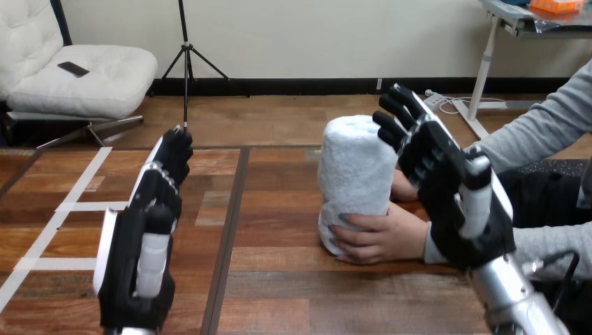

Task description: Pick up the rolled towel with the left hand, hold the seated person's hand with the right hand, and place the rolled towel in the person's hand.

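**Open and empty on both sides**

The fingers (pixel 174 150) of the left hand (pixel 143 237) are stretched out straight and hold nothing. That hand hangs above the brown wooden plank table (pixel 279 293), well apart from the white rolled terry towel (pixel 352 167). The fingers (pixel 394 129) of the right hand (pixel 454 188) are loosely extended and empty, their tips at the towel's upper right edge; whether they touch it cannot be told. The towel stands on end mid-table. The person's hand (pixel 380 237) wraps its base from the front, and the person's other hand (pixel 401 187) shows behind its right side.
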Available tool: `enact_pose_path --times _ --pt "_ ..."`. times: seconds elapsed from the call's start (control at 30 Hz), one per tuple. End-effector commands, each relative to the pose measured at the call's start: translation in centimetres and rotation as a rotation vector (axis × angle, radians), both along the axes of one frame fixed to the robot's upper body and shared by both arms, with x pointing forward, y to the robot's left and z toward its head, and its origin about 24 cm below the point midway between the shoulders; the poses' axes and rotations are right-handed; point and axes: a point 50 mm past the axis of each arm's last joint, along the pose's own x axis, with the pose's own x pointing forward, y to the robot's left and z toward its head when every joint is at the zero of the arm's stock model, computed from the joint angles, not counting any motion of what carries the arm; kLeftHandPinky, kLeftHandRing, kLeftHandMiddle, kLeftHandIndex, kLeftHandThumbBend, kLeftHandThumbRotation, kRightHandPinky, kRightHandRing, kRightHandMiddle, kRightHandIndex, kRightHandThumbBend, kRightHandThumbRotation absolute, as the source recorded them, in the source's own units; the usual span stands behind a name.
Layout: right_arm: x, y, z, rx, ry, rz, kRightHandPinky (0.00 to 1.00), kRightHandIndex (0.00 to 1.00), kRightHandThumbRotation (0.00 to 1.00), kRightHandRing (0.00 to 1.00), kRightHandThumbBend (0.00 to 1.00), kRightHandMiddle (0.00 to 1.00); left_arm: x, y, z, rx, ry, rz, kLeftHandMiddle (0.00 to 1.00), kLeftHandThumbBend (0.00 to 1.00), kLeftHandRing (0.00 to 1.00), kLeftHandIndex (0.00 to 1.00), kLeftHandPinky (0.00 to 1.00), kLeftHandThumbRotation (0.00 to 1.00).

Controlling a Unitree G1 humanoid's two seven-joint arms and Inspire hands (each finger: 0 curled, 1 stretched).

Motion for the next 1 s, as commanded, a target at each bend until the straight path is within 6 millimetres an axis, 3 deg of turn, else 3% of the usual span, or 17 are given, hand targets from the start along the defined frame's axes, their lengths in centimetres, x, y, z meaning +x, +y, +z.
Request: enact_pose_path --times 0.0,0.97 --pt "-0.8 1.6 3.1 0.096 -0.136 0.068 1.0 0.95 1.0 0.96 1.0 0.96 0.2 -1.2 3.1 0.0 -0.15 -0.091 0.92 0.88 0.93 0.91 0.89 0.91" --pt "-2.7 2.9 1.5 0.175 -0.078 0.116 1.0 0.95 1.0 0.97 1.0 0.96 -0.1 -1.7 3.3 0.004 -0.154 -0.096 0.91 0.9 0.93 0.9 0.87 0.89"
